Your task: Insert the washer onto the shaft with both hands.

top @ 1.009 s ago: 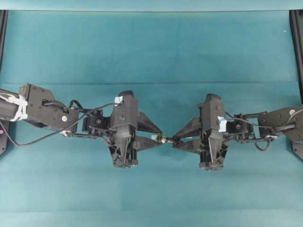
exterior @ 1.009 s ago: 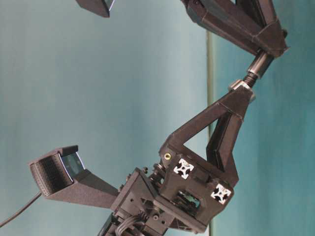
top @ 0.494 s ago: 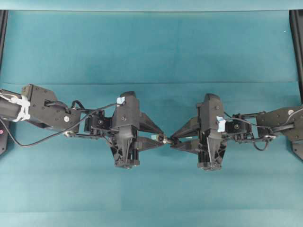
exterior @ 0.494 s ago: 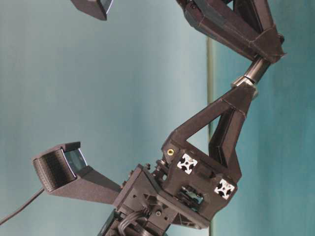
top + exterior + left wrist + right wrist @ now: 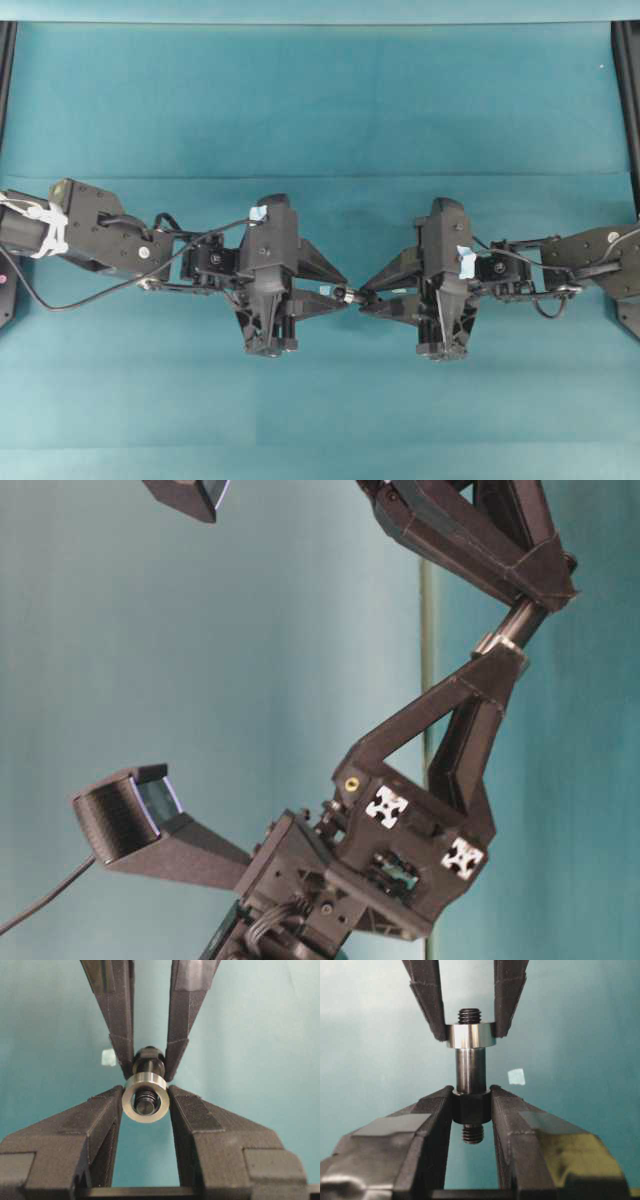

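Observation:
The silvery washer (image 5: 134,1105) is pinched by its rim in my left gripper (image 5: 146,1094), which is shut on it. My right gripper (image 5: 471,1101) is shut on the dark hexagonal collar of the shaft (image 5: 470,1067). The washer (image 5: 470,1035) sits around the shaft's far end, and the threaded tip pokes out beyond it. Through the ring's hole in the left wrist view I see that threaded shaft (image 5: 145,1104) end. From overhead, the left gripper (image 5: 338,291) and right gripper (image 5: 368,297) meet tip to tip above the table's middle. Both parts hang in the air.
A pale blue tape scrap (image 5: 516,1076) lies on the teal cloth below the grippers. Black frame rails (image 5: 628,100) run along the table's side edges. The left arm's wrist camera (image 5: 120,820) juts out low at the left in the table-level view.
The left gripper has shifted right toward the right gripper. The washer has slid over the thread onto the shaft, and the gap between the fingertips has narrowed.

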